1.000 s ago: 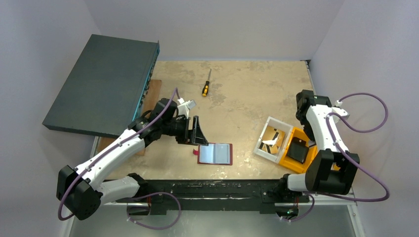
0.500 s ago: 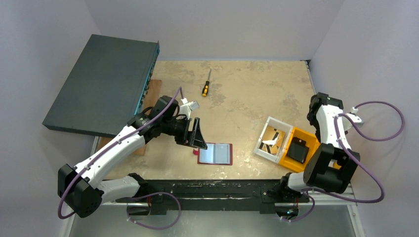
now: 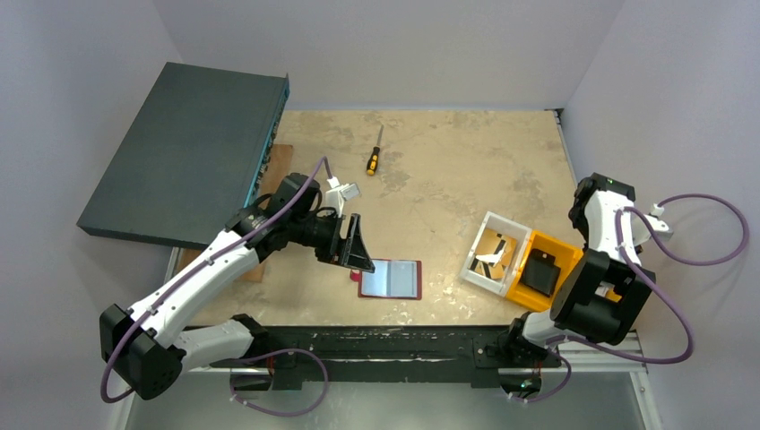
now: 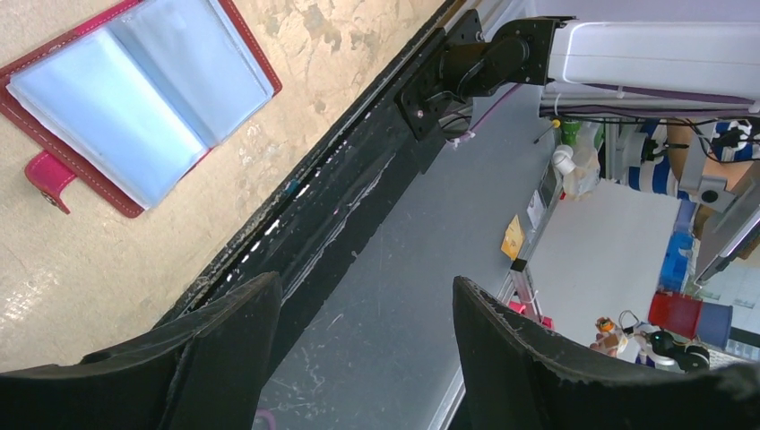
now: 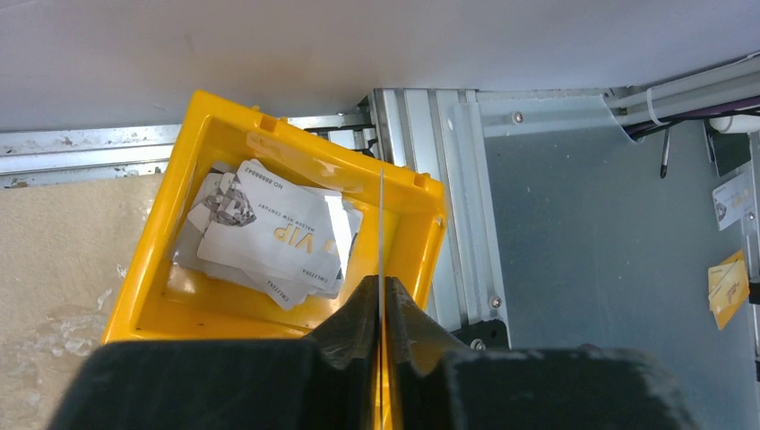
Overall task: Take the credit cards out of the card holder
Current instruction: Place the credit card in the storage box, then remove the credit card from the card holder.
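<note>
Right hand point(image 5: 381, 309): fingers pinched nearly together on one card point(image 5: 381, 233), seen edge-on as a thin line running straight out past the fingertips. A yellow bin point(image 5: 152, 242) sits right beyond the fingertips and mostly to their left in the wrist view. The card's free end lines up with the bin's far rim near its right corner, so most of the open bin lies left of the card's plane. A pile of cards point(image 5: 278, 237) lies flat and overlapping in the bin bottom, light grey-white, with gold "VIP" print on the top one. I count at least three but can't tell the exact number. My read: next is a release, and it hinges on that offset. A small shift to the hand's left would put the card over the pile rather than the rim.

Left hand point(image 4: 366, 285): open wide, nothing between the fingers. The card holder point(image 4: 134, 98) lies flat and opened out on the desk point(image 3: 448, 170) just beside it, up and left of its left finger in the wrist view. Its long axis slants away from the hand, and the little tab point(image 4: 47, 175) is on the end nearer the hand. Both clear sleeves facing up look empty. The left hand is much the nearer to the holder; the right hand is well apart from it.

Count: one holder, one held card, one pile, three bins (two yellow ones plus a white bin point(image 3: 473, 246)), one screwdriver point(image 3: 374, 157) and one dark flat box point(image 3: 188, 152).
</note>
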{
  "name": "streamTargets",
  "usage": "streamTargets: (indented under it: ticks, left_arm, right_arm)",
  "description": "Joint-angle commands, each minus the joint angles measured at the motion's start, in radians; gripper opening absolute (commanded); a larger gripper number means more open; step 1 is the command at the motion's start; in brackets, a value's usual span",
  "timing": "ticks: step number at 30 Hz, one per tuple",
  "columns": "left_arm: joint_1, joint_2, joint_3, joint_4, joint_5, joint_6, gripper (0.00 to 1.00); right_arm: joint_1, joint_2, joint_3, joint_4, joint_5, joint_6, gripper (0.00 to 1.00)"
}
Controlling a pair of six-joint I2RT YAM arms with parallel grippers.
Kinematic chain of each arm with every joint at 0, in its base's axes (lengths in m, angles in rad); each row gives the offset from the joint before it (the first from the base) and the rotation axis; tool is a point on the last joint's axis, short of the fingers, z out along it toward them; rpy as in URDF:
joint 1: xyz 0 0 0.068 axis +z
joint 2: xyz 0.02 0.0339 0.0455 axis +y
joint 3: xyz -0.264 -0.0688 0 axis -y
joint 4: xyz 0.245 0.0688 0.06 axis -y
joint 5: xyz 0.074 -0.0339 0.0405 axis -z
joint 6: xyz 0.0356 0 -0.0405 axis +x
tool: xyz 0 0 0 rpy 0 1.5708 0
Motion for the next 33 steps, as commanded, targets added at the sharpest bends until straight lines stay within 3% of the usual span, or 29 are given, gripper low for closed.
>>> streamTargets:
  ticks: [1,4,8,21,33]
  left_arm:
    - [-0.004,-0.038,-0.001,0.01,0.024,0.028,0.7]
    - [-0.004,-0.042,-0.004,0.012,0.022,0.029,0.7]
    - [-0.005,-0.042,-0.002,0.013,0.021,0.03,0.7]
    - [-0.004,-0.032,0.001,0.013,-0.002,0.028,0.7]
    - [-0.004,-0.063,-0.044,-0.008,-0.135,0.02,0.72]
  right_arm:
    - [-0.007,-0.029,0.011,-0.014,0.036,0.019,0.26]
    - [-0.008,-0.037,0.017,-0.015,0.026,0.006,0.4]
    - [-0.007,-0.038,0.025,-0.033,0.009,0.003,0.49]
    - [0.049,-0.065,0.022,0.003,-0.029,-0.046,0.6]
    - [0.38,-0.044,-0.008,0.01,-0.085,0.078,0.68]
